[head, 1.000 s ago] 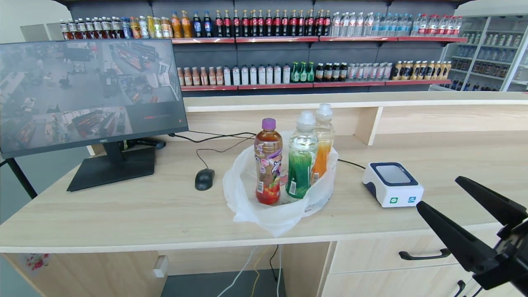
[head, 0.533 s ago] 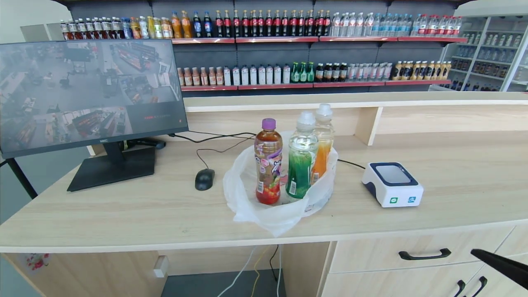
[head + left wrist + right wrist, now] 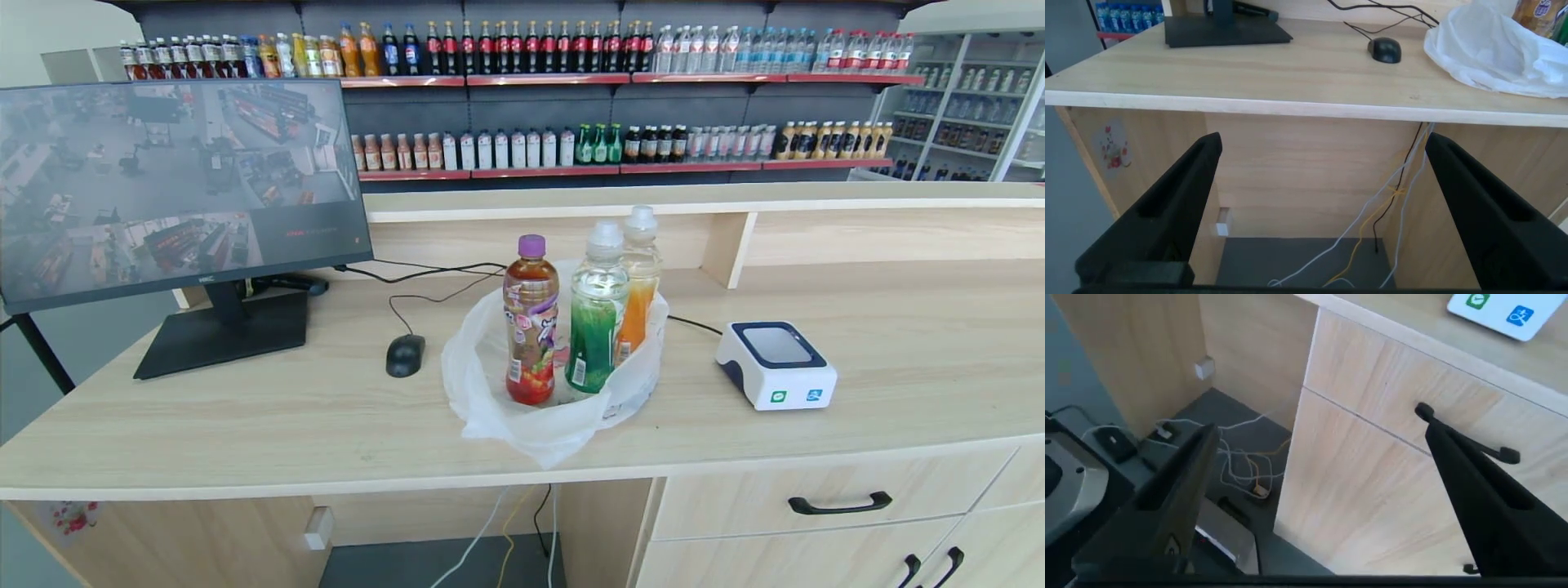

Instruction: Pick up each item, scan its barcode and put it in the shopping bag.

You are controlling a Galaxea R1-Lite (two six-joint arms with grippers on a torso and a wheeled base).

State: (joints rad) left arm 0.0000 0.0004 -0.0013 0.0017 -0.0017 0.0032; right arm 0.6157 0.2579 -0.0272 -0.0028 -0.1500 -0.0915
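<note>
Three bottles stand upright in the white shopping bag in the middle of the counter: a purple-capped red drink, a green-labelled bottle and an orange drink behind it. The white and blue barcode scanner sits to the bag's right. My left gripper hangs open below the counter's front edge, facing the opening under the counter, with the bag above it. My right gripper is open and empty, low in front of the drawer fronts, under the scanner.
A monitor on a black stand occupies the counter's left, with a mouse and cables beside the bag. Drawers with black handles are under the counter at right. Cables hang in the opening below. Shelves of bottles line the back wall.
My open right gripper, seen at the lower right of the head view a second ago, has dropped down out of that view. Bottles, bag and scanner have not moved.
</note>
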